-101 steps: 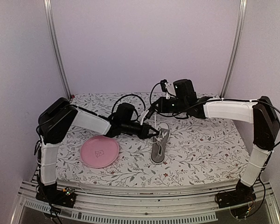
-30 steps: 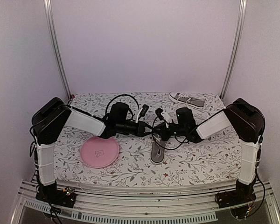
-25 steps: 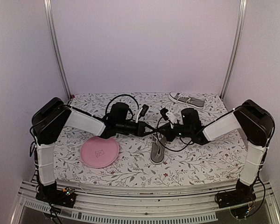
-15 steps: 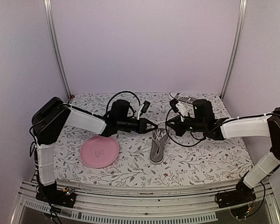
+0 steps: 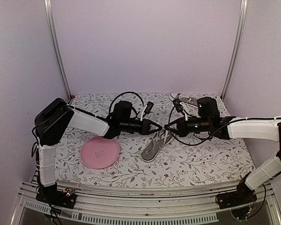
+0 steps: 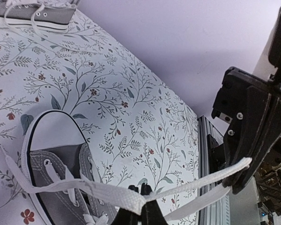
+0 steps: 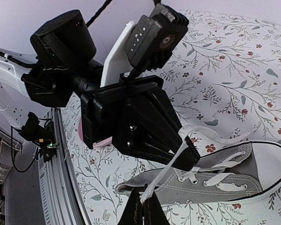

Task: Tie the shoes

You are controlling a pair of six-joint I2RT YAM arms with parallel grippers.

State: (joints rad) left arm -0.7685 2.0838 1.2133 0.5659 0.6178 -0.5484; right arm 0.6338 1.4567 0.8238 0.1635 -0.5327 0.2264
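Holding white lace (image 6: 84,191) taut between tips — left gripper (image 5: 159,127) pinched shut on it, right gripper (image 5: 168,126) likewise, I judge to cinch. Near shoe (image 5: 154,145) mid-table beneath; second shoe (image 6: 37,14) back right.

Plain lilac walls (image 5: 145,47), aluminium uprights (image 5: 56,51) at the table's back corners, floral-print table (image 5: 201,161), slotted rail (image 5: 131,213) along near edge.
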